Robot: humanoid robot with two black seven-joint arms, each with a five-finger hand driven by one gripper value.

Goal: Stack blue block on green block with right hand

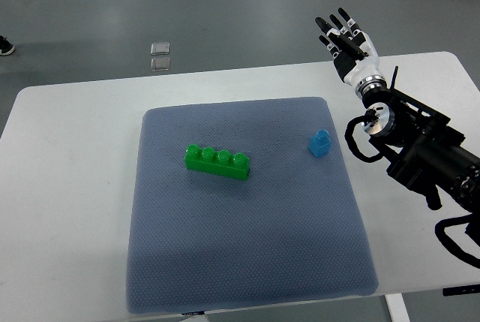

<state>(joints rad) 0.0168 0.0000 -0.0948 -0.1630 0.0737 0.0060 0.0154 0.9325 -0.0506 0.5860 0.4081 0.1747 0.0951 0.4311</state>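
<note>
Your right hand (346, 37), the black-and-white fingered one at the end of the dark arm coming in from the right edge, is held up over the far right corner of the table with its fingers stretched out and slightly fanned. It grips nothing. The fingertips point away from you, past the table's back edge and over the grey floor. Behind the hand you see the silver wrist joint, then the black forearm with its looped cables running down toward the lower right.

Nearest to the hand, below and a little left of it, stands the small translucent blue plastic block (320, 142). It sits upright on the right part of the blue-grey padded mat (247, 262), close to the mat's right edge, and it is well apart from your fingers.

Farther left, near the middle of the mat, lies the long green plastic brick with four round studs on top (217, 161). It rests flat, angled slightly so its right end comes nearer to you. The blue block and the green brick do not touch; bare mat lies between them.

The mat covers the middle part of the white table (67, 187). Beyond the table's back edge, on the floor, two small clear square pieces (160, 56) lie close together.
</note>
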